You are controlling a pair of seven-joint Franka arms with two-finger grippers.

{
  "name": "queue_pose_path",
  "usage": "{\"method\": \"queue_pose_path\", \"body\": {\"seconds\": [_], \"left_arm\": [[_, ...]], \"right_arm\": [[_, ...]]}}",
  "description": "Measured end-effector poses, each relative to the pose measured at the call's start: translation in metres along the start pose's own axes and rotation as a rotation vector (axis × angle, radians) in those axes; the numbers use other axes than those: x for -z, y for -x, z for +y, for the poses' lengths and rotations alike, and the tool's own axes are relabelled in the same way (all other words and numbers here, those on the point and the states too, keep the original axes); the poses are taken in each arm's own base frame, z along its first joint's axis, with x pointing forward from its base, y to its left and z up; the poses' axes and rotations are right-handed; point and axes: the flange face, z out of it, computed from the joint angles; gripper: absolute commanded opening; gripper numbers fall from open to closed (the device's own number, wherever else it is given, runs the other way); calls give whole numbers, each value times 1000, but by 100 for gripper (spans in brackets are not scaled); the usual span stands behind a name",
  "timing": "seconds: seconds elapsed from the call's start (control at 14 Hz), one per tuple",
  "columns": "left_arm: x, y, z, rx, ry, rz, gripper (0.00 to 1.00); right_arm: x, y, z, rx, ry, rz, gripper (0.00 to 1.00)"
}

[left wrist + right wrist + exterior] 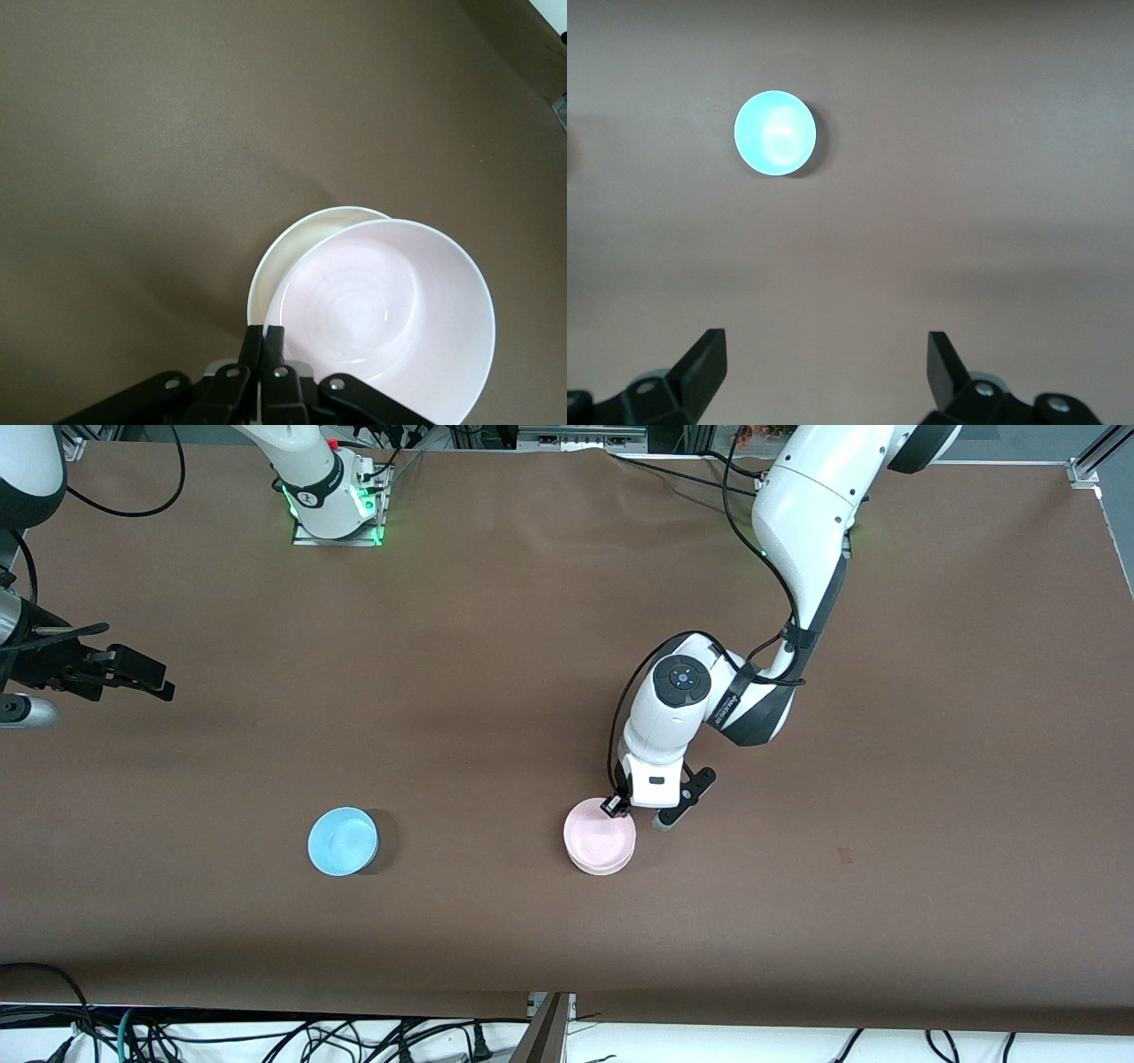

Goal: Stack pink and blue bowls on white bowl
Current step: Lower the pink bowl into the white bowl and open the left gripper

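My left gripper (620, 804) is shut on the rim of the pale pink bowl (599, 833), its fingertips (266, 335) pinching the edge. The pink bowl (381, 310) lies over the white bowl (285, 241), shifted a little off centre. Only a crescent of the white bowl's rim (604, 869) shows beneath it. I cannot tell whether the pink bowl rests fully in the white one. The light blue bowl (343, 841) stands alone on the table toward the right arm's end. My right gripper (146, 676) hangs open and waits over bare table, looking at the blue bowl (775, 135) with nothing between its fingers (709, 354).
The brown table top (496, 646) stretches wide around both bowls. The right arm's base plate (337, 531) stands at the robots' edge. Cables (266, 1036) hang below the table edge nearest the front camera.
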Motion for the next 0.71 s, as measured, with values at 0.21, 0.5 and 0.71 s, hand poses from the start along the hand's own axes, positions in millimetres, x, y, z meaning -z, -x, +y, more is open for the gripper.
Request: {"method": "queue_pose_path", "body": {"seconds": [0.21,0.5,0.71], "left_arm": [[-2,0,-1,-11,-4,8,0],[-6,1,-2,-12,-9,7,0],[-11,1,-4,-12,-17,5,0]], "right_arm": [[0,0,0,0,0,0,100],[0,0,0,0,0,0,100],[0,0,0,0,0,0,100]]}}
